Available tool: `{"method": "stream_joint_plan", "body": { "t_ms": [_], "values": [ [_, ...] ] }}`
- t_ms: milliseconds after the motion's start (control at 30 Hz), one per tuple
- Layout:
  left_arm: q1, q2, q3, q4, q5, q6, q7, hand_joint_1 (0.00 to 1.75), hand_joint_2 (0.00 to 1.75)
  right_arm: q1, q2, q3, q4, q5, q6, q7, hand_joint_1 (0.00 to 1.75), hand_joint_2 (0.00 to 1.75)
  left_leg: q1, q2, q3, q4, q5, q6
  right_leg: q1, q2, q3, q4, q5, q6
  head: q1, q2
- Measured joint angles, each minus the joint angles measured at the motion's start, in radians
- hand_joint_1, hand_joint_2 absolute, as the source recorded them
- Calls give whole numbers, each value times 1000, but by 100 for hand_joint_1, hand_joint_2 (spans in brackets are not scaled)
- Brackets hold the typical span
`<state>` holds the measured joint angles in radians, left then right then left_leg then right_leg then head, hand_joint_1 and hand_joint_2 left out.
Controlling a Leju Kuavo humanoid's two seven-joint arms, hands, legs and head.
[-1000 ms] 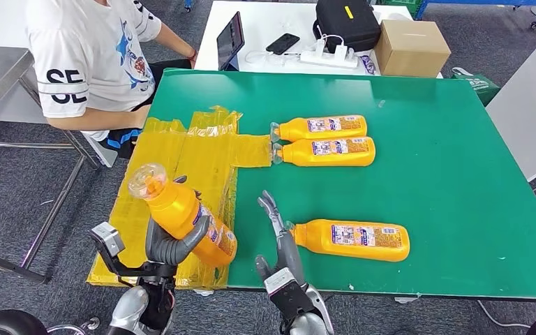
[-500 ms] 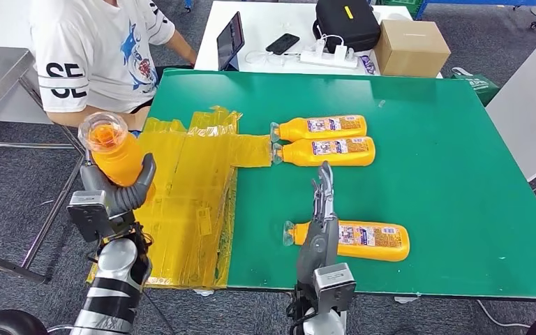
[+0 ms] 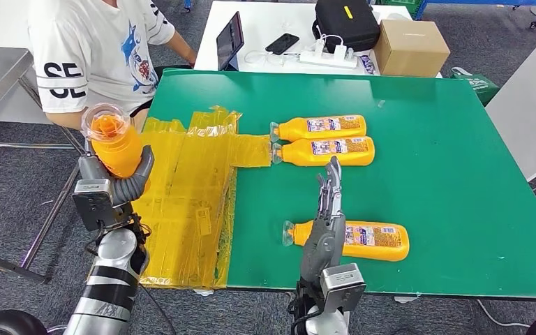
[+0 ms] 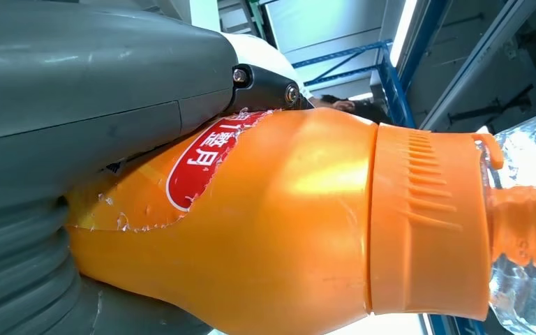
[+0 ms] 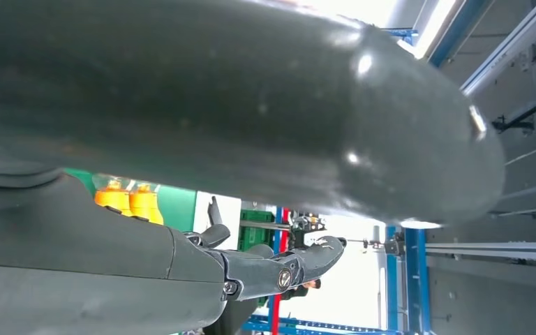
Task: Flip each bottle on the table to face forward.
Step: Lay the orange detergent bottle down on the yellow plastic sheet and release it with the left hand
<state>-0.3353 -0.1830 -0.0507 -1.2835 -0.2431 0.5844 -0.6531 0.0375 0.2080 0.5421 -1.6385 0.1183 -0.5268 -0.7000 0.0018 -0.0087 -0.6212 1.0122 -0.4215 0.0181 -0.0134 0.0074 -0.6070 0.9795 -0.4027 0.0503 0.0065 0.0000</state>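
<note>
Left hand (image 3: 115, 183) wrapped around an orange bottle (image 3: 114, 145), held upright off the left edge of the green table (image 3: 426, 125), clear cap uppermost. Same bottle close up in the left wrist view (image 4: 286, 230), red label partly under a grey finger. Right hand (image 3: 326, 216) raised above the table's near edge, fingers straight and apart, holding nothing, in front of the neck end of a lying bottle (image 3: 363, 241). Farther back, 2 more bottles lying side by side (image 3: 321, 128) (image 3: 328, 151), caps touching a crumpled yellow sheet (image 3: 188, 188). Beyond the table's far left corner, a seated person (image 3: 91, 56) in a white T-shirt.
</note>
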Motion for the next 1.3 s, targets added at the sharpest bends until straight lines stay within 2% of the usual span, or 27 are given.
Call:
{"method": "stream_joint_plan", "body": {
  "t_ms": [833, 867, 933, 1000, 1067, 1133, 1167, 1300],
  "values": [
    [-2, 1, 9, 8, -8, -7, 6, 175, 175, 0, 0, -3, -3, -3, 6, 1, 0, 0, 0, 0, 0, 0, 0, 0, 0, 0, 0, 0, 0, 0, 0, 0],
    [-10, 10, 5, 17, -32, -29, 31, 175, 175, -1, 0, -3, -1, -16, 25, 4, 0, 0, 0, 0, 0, 0, 0, 0, 0, 0, -1, 0, 0, 0, 0, 0],
    [-69, 62, -41, 105, -175, -123, 111, 175, 175, -12, 2, -5, 24, -53, 108, 9, 0, 0, 0, -1, 0, 0, 1, 0, 0, 0, -2, 0, 0, 0, 1, 0],
    [-153, 146, -131, 279, -471, -190, 149, 175, 175, -27, 12, -9, 71, -79, 196, 9, 0, 0, 0, 0, 0, 0, 2, -2, 1, 2, -2, 1, 1, -2, 0, 0],
    [-198, 211, -203, 427, -794, -174, 129, 175, 175, -32, 23, -13, 107, -84, 230, 7, 0, 0, 0, 6, 1, 0, 3, -4, 1, 7, -4, 2, 4, -4, -1, 0],
    [-218, 243, -238, 518, -967, -153, 120, 175, 175, -33, 27, -19, 127, -85, 237, 6, 0, 0, 1, 10, 0, 0, 3, -5, 1, 10, -6, 3, 5, -6, 0, 0],
    [-227, 254, -251, 550, -974, -151, 121, 175, 175, -33, 28, -21, 136, -84, 238, 5, 0, 0, 1, 10, -1, 0, 4, -5, 1, 10, -6, 3, 6, -6, 0, 0],
    [-253, 281, -286, 633, -840, -150, 127, 175, 175, -34, 32, -29, 158, -83, 240, 5, 0, 0, 1, 8, -2, 0, 4, -5, 1, 9, -6, 3, 5, -6, 0, 0]
  ]
}}
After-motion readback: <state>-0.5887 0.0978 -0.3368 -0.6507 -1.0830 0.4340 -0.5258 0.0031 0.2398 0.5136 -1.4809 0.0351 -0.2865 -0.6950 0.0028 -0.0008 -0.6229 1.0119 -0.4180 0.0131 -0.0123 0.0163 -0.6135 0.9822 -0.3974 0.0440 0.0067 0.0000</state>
